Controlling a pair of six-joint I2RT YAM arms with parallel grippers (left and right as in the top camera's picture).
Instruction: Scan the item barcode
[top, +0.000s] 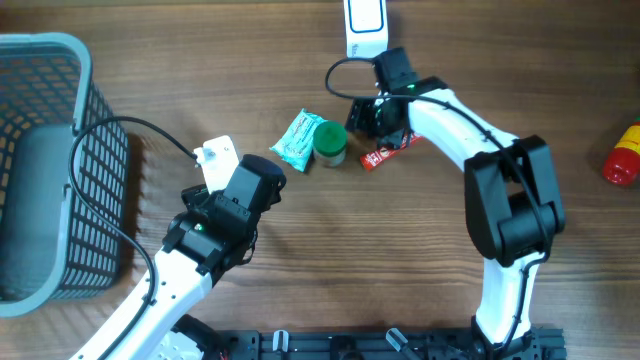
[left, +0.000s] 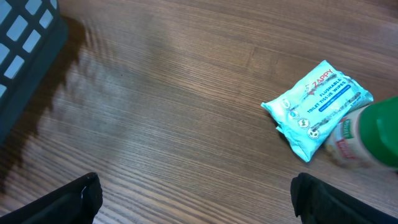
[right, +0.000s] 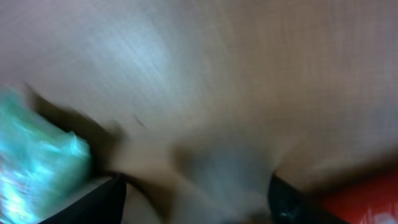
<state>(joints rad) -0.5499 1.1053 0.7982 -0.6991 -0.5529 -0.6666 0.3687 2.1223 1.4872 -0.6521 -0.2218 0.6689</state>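
Overhead, at nine o'clock on the bench (top: 200, 60): wire basket (top: 105, 170), only its grey floor visible inside. Near centre: green-lidded jar (top: 331, 143), touching a teal wipes pack (top: 297, 140) at its nine o'clock, red packet (top: 385, 153) at its three. Scanner (top: 364, 25) at twelve. Right claw (top: 365, 122) just beside jar; wrist view too blurred to tell open or gripping. Left claw (left: 196, 186) spread wide, empty; pack's print legible only there.

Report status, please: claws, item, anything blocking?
Left claw open, empty. Right claw at red packet, grip unclear. Wipes pack against jar, red packet beside.
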